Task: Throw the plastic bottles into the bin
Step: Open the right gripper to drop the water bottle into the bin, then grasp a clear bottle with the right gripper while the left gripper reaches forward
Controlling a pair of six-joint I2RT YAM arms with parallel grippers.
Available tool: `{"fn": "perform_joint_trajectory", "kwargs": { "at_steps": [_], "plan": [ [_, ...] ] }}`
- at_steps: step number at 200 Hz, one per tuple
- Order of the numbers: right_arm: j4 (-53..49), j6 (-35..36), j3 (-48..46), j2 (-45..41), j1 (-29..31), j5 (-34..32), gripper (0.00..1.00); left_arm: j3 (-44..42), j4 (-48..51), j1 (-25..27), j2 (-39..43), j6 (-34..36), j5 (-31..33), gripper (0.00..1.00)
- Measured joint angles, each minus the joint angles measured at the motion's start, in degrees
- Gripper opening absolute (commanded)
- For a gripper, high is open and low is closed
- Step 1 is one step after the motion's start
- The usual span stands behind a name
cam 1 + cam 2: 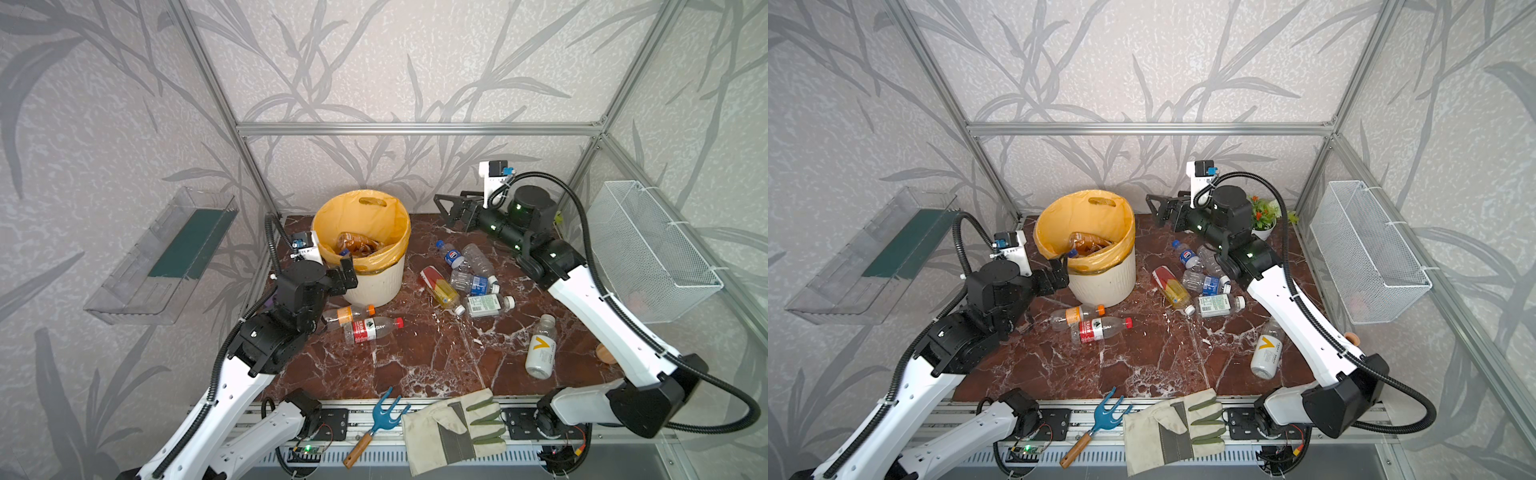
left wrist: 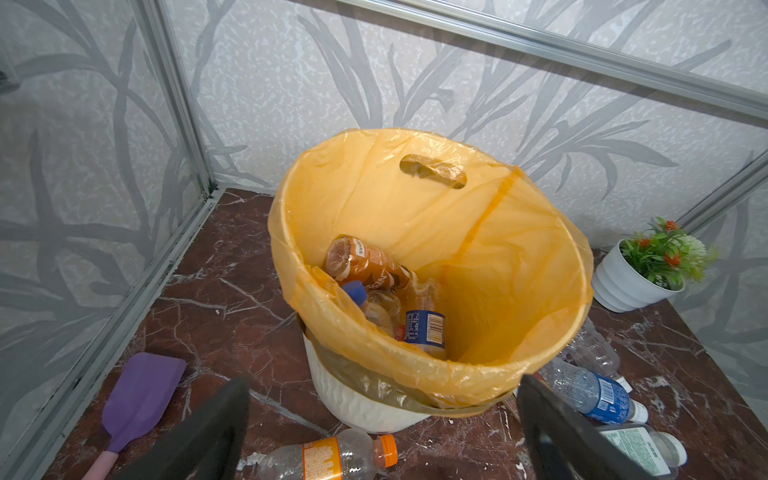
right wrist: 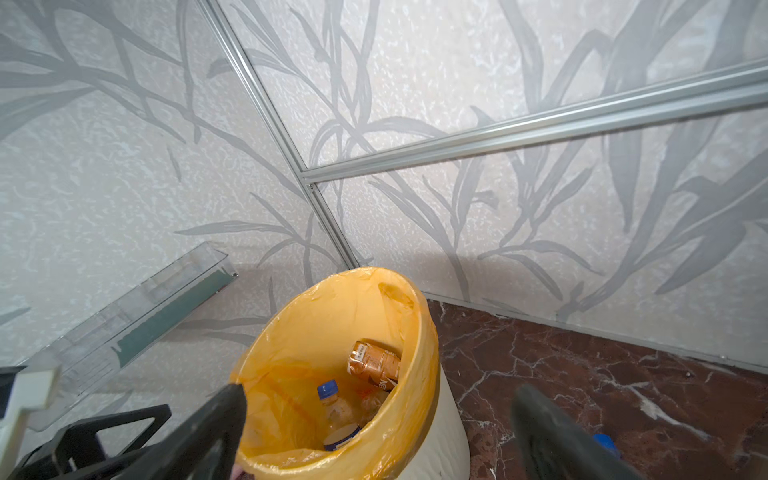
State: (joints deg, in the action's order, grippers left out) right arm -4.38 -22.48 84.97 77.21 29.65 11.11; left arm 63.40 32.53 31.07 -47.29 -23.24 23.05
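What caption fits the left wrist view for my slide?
Open left gripper facing the round cream ribbed plastic bin, orange-lined, brown-labelled plastic bottle inside.

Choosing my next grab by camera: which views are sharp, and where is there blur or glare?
Both top views: sharp, evenly lit, no harsh glare. Left wrist view: bin interior crisp, left pincer dark and soft. Right wrist view: right pincer blurred, bin interior still legible.

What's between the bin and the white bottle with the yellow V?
Two lying bottles, the red-and-yellow bottle and the green-labelled bottle, then bare marble tabletop; seen in both top views.
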Motion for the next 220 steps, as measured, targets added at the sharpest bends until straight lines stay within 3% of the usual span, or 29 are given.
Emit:
{"fn": "perform_joint_trajectory", "kwargs": {
  "at_steps": [18, 71, 127, 175, 220],
  "plan": [
    [0.3, 0.2, -4.7, -5.0, -2.7, -0.1, 0.99, 0.0, -0.1, 0.0, 0.3, 0.1, -0.7, 0.99],
    [-0.2, -4.6, -25.7, -18.3, -19.0, 0.5, 0.99, -2.1, -4.1, 1.5, 3.1, 2.9, -4.2, 0.94],
    [-3.7, -13.1, -39.8, -31.0, -35.1, 2.2, 0.99, 3.4, -5.8, 15.6, -8.2, 13.9, -3.9, 0.95],
    [-7.0, -18.5, -45.0, -32.7, -50.1, 8.6, 1.0, 9.2, -3.4, 17.9, -18.7, 22.2, -8.2, 0.95],
    [-9.4, -14.8, -45.8, -27.8, -51.4, 13.5, 0.89, 14.7, -3.4, 19.2, -25.5, 24.7, -11.1, 0.95]
  ]
}}
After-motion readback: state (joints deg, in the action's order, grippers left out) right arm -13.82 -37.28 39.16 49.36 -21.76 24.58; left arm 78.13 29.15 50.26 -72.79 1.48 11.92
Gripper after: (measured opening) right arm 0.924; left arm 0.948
